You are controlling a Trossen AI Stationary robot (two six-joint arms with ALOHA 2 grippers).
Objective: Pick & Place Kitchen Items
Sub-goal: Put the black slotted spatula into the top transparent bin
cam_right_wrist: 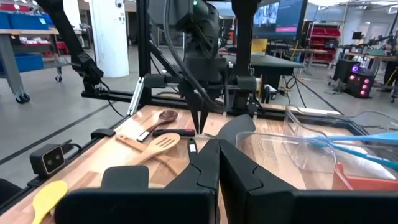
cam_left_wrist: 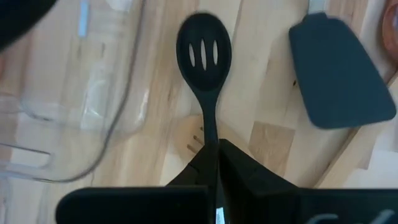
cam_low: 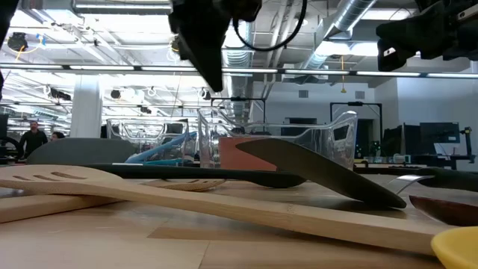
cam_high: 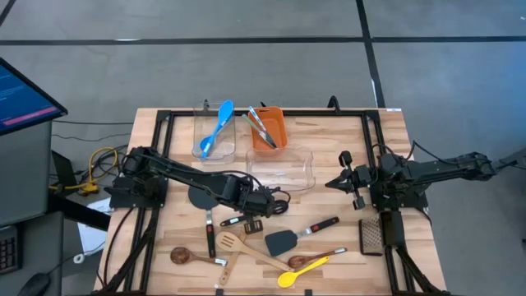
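My left gripper (cam_high: 267, 203) is over the table's middle, raised above the utensils, shut and empty above a black slotted spoon (cam_left_wrist: 204, 53). It also shows in the low view (cam_low: 213, 71) and the right wrist view (cam_right_wrist: 200, 115), fingers pointing down. My right gripper (cam_high: 335, 182) waits at the table's right, shut and empty (cam_right_wrist: 217, 146). A black turner (cam_high: 281, 241), a wooden slotted spatula (cam_high: 234, 244), wooden spoons (cam_high: 191, 256), a yellow spoon (cam_high: 300, 271) and a black ladle (cam_high: 201, 199) lie flat on the table. My left gripper has the slotted spoon's thin handle (cam_left_wrist: 210, 134) below its two fingers, which point down. The handle runs out past the fingertips, with the slotted head (cam_left_wrist: 204, 50) farthest from them. The spoon lies among the utensils on the table.
A clear tub (cam_high: 281, 168) stands just beyond the left gripper. Another clear tub (cam_high: 204, 125) holds blue utensils (cam_high: 217, 129). An orange bin (cam_high: 275, 131) holds more utensils. A dark mesh item (cam_high: 371, 234) lies at the right. A black frame (cam_high: 156, 156) runs round the table.
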